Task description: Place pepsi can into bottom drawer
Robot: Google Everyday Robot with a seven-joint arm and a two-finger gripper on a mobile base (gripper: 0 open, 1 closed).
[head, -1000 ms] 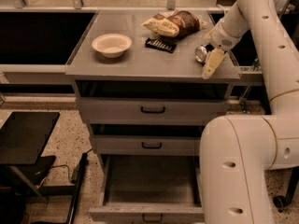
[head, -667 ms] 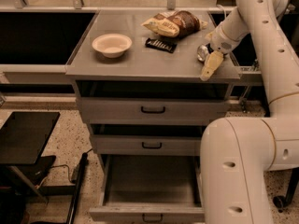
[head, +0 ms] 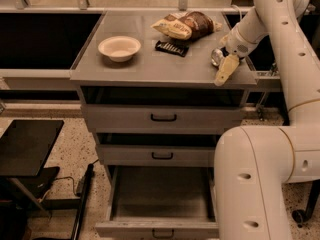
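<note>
The pepsi can [head: 216,57] lies on the grey cabinet top [head: 150,66] near its right front corner; only its silver end and a little of its dark body show. My gripper [head: 223,70] is around the can, its open fingers on either side of it, at the top's front edge. The bottom drawer [head: 159,228] is pulled out below, and its grey inside shows nothing in it. My arm runs up the right side of the camera view.
A white bowl [head: 119,47], a black flat packet [head: 171,47] and brown and yellow snack bags [head: 186,25] lie on the cabinet top. The two upper drawers [head: 163,118] are closed. A black stand [head: 27,146] is on the floor at the left.
The gripper has sunk slightly around the can. The can and the drawers have not moved.
</note>
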